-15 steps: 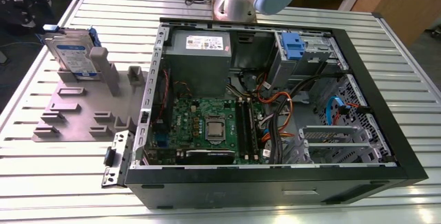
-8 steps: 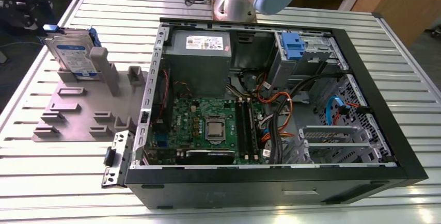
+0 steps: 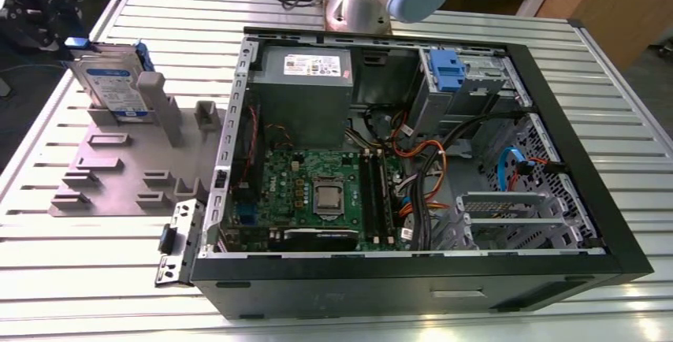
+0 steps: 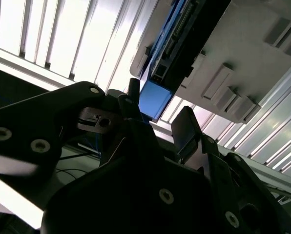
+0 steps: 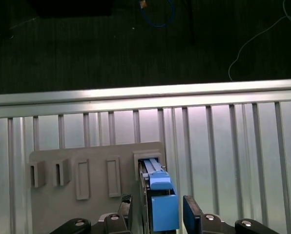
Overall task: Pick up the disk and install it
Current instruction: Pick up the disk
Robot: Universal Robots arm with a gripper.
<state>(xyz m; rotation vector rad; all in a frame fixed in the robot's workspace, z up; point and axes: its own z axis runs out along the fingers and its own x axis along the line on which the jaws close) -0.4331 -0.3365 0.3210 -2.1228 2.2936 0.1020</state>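
While the gripper hangs open astride the disk, upright in its grey holder at the exterior view's upper left, centring before closing seems wise.

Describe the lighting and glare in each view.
Exterior view: glare streaks the table beside the dark computer case. Second wrist view: the end effector is a dark silhouette against the bright table. First wrist view: the disk is evenly lit, while the floor beyond is dark.
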